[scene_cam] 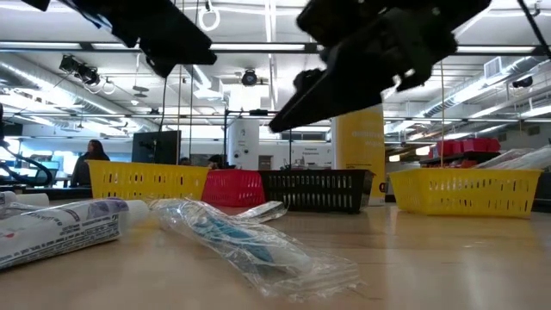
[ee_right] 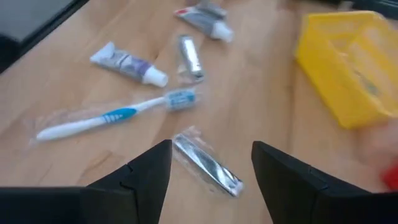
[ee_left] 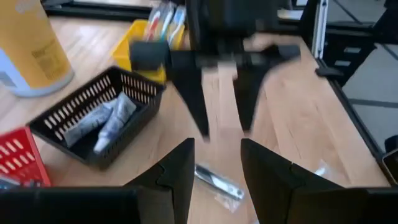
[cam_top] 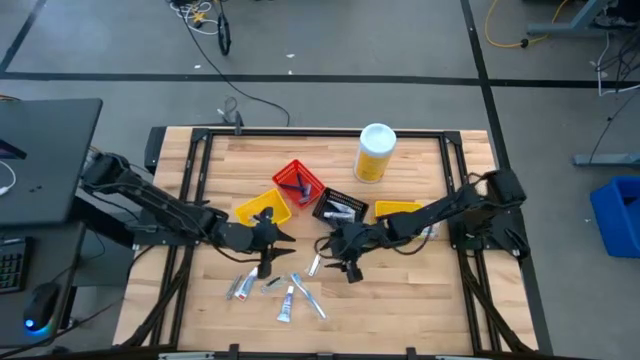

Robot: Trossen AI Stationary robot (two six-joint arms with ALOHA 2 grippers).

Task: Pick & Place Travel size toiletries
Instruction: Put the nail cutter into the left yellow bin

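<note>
Though blurred, right claw open above wrapped silver item

You have a wooden table in a dark frame. Along its far half stand a big yellow bottle, a red bin, a black bin holding tubes, and two yellow bins, one either side. On the near half, loose on the wood, lie small tubes, a wrapped toothbrush and a silver packet.
</note>
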